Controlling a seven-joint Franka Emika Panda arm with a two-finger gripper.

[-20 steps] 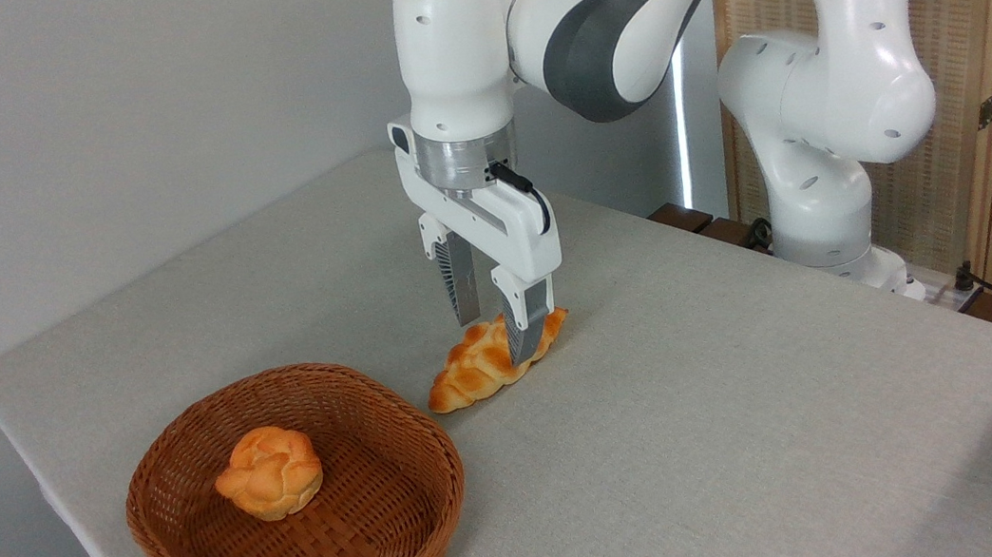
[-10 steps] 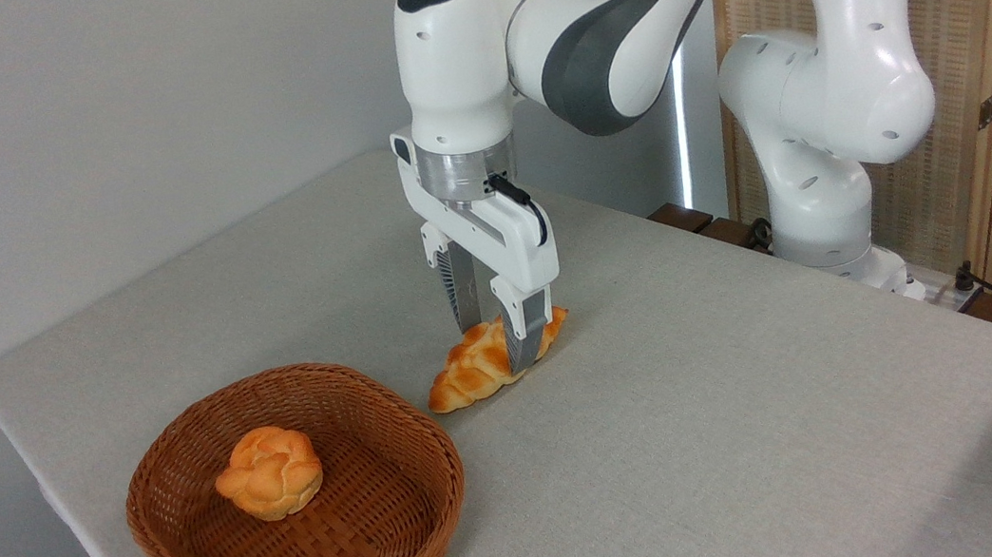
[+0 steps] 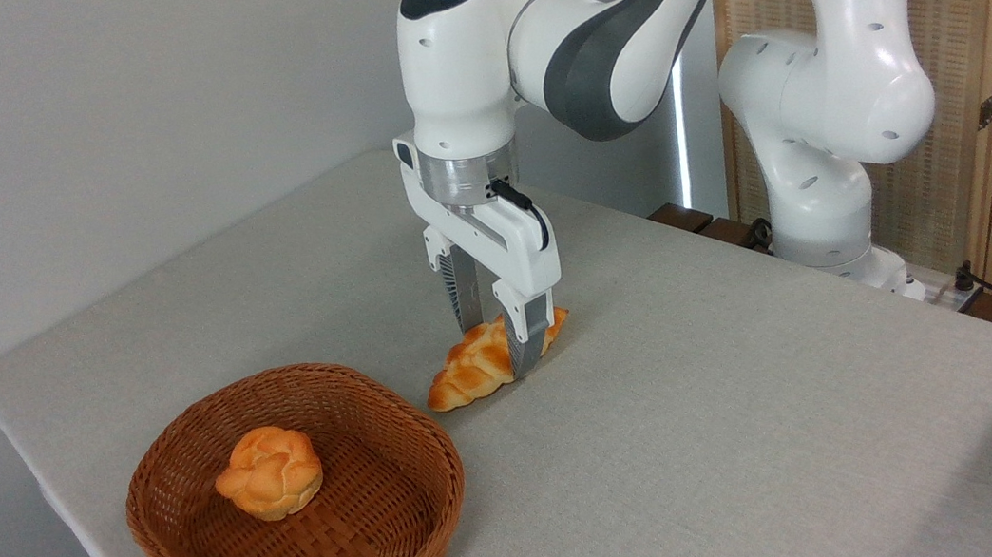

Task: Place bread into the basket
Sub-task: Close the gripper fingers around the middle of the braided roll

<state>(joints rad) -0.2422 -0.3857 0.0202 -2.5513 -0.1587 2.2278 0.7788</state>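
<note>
End effector (image 3: 497,347) straddling bread (image 3: 481,366), beside basket (image 3: 196,548).

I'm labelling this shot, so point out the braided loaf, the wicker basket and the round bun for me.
braided loaf (image 3: 470,373): fixed camera, its braided top left of the claw.
wicker basket (image 3: 428,450): fixed camera, its right rim.
round bun (image 3: 269,471): fixed camera, its knotted top.
</note>
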